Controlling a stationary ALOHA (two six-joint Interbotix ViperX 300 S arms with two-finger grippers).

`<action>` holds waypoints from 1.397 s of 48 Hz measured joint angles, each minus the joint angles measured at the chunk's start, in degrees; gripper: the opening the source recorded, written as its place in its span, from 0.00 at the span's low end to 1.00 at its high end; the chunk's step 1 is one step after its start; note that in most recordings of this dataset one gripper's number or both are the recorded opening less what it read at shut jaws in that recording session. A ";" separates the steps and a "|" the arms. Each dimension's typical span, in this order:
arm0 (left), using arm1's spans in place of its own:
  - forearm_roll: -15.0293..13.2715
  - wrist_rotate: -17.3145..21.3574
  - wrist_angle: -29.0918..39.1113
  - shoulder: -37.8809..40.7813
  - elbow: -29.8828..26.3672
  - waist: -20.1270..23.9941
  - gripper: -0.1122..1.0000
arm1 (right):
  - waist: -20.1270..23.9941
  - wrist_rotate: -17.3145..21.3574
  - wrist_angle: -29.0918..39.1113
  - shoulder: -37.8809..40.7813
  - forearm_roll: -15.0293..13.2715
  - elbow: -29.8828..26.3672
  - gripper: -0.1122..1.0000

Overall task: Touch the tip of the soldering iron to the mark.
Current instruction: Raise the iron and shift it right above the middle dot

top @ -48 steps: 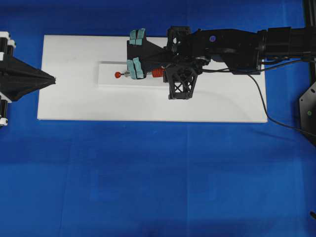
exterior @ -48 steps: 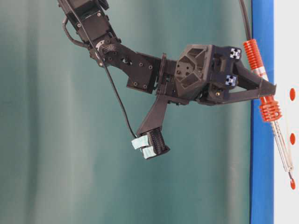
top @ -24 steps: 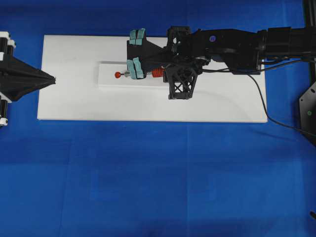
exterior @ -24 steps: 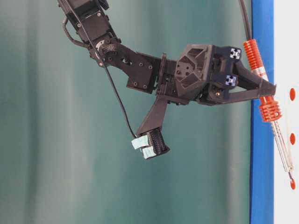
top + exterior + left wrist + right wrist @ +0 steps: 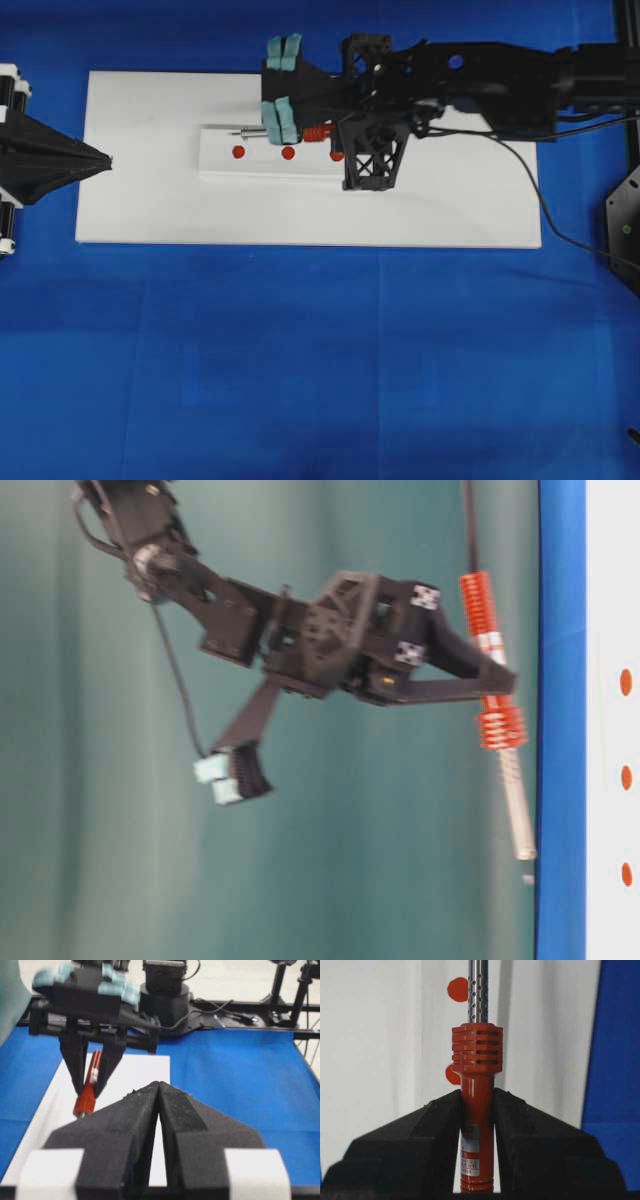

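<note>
**Overhead view: iron held clear of the marks**

Right gripper (image 5: 477,1110) was clamped on the soldering iron (image 5: 476,1060) at its red-orange handle, just behind the ribbed collar, jaws pressed against both sides. From overhead, the iron (image 5: 290,132) lay along the far edge of the raised white strip (image 5: 225,165) on the white board (image 5: 150,210), shaft pointing toward the board's left end. Three red marks (image 5: 238,152) sat in a row on the strip, nearer the camera side than the shaft. Table-level view was blurred; the tip (image 5: 527,878) appeared lifted off the board, apart from every mark. Left gripper (image 5: 158,1095) sat beyond the board's left edge, jaws together, holding nothing.
</note>
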 measured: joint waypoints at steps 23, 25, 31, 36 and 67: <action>0.00 0.09 -0.09 0.00 0.00 0.00 0.12 | 0.00 -0.62 2.46 -2.99 -0.26 -0.09 0.16; 0.00 0.09 -0.09 0.00 0.00 0.00 0.12 | 0.09 -0.62 2.46 -2.99 -0.26 -0.18 0.16; 0.00 0.09 -0.09 0.00 0.00 0.00 0.12 | 0.00 -0.62 2.55 -3.08 -0.26 -0.18 0.16; 0.00 0.09 0.00 0.00 0.00 0.00 0.12 | 0.00 -0.62 2.55 -3.43 -0.26 0.44 0.16; 0.00 0.09 0.00 0.00 0.00 0.00 0.12 | -0.26 -0.70 2.64 -10.99 -0.26 10.11 0.16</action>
